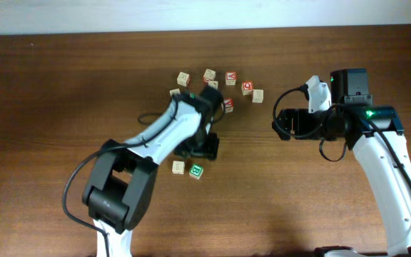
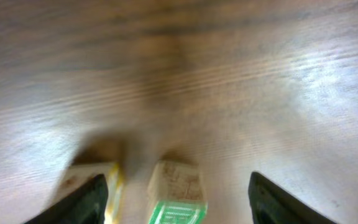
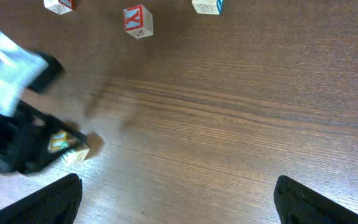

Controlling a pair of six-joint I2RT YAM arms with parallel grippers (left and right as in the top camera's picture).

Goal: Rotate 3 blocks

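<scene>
Your left gripper (image 2: 178,180) is low in the centre of the overhead frame. Its jaws are parted beside the green B block (image 1: 196,172) and seem not to touch it, though the wrist view is blurred. The pale block (image 1: 178,167) sits just beside it. I'd judge this turn finished or about to be redone. Next, lift clear and go for a red-lettered block (image 1: 247,87) at upper centre. Your right gripper (image 3: 179,186) is wide open and holds nothing.

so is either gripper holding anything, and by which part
Nothing held. Left gripper open, clear of the green-faced wooden cube beside its jaws; right gripper open, empty.
</scene>
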